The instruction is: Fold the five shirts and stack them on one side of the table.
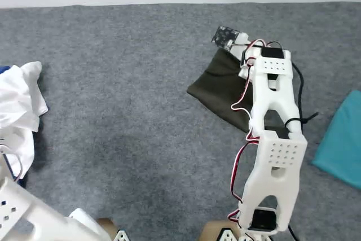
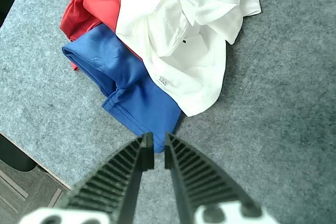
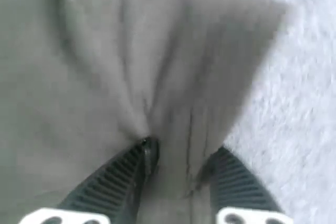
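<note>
- High view: right arm (image 1: 273, 139) is stretched out over the olive shirt (image 1: 217, 88), its wrist at the shirt's far end. The shirt lies mostly flat, partly under the arm, its length running from that far end back toward the arm's base. Teal shirt (image 1: 344, 136) lies flat, well apart on the right. White shirt (image 1: 17, 103) sits at the left edge of the table (image 1: 130, 83), near the left arm (image 1: 25, 213).
- Left wrist view: left gripper (image 2: 156, 153) is nearly closed with a thin gap, holding nothing. The pile lies straight ahead of it: blue shirt (image 2: 126, 85) nearest, its hem just beside the tips, then the white shirt (image 2: 189, 35) on top and the red shirt (image 2: 86, 3) beyond.
- Right wrist view: right gripper (image 3: 184, 150) is opening around a fold of the olive shirt (image 3: 131, 56); the cloth puckers toward one finger.
- Judgement: the right arm is the one engaged, so the coming move turns on gripping the shirt anew at its far end.
</note>
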You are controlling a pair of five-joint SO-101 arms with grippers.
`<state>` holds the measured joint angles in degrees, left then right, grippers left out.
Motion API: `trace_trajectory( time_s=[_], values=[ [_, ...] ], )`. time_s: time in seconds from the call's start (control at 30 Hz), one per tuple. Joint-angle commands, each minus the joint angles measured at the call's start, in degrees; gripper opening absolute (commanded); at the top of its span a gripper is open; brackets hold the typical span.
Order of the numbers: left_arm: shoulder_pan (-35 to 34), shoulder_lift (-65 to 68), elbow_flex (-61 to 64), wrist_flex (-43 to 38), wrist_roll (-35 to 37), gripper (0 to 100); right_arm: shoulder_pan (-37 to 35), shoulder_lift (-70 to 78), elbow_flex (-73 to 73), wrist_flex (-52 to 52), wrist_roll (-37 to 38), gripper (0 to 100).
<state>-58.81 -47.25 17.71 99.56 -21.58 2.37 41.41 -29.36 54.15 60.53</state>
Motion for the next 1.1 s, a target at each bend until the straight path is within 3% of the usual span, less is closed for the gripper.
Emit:
trace_trajectory(
  time_s=[0.0,0.27,0.47,0.7,0.87,1.07],
  values=[
    [0.35,-0.97,-2.07,0.79,0.09,5,1.01,-5.32,-4.13,-0.84,-10.37,27.3],
    [0.44,-0.97,-2.24,0.79,0.09,5,1.54,-7.43,-4.66,5.14,-32.09,27.5],
    [0.44,-0.97,-1.98,0.79,0.09,5,1.54,-9.98,-7.38,19.47,-58.81,27.5],
    [0.44,-0.97,-1.98,0.79,0.09,5,0.66,-11.03,-12.04,29.58,-81.14,27.7],
    [0.44,-0.97,-1.98,0.79,0.09,5,-1.19,-7.78,-12.22,29.67,-88.44,27.8],
    [0.44,-0.97,-1.98,0.88,0.09,5,-2.07,0.48,-12.4,25.01,-88.7,36.0]
  ],
)
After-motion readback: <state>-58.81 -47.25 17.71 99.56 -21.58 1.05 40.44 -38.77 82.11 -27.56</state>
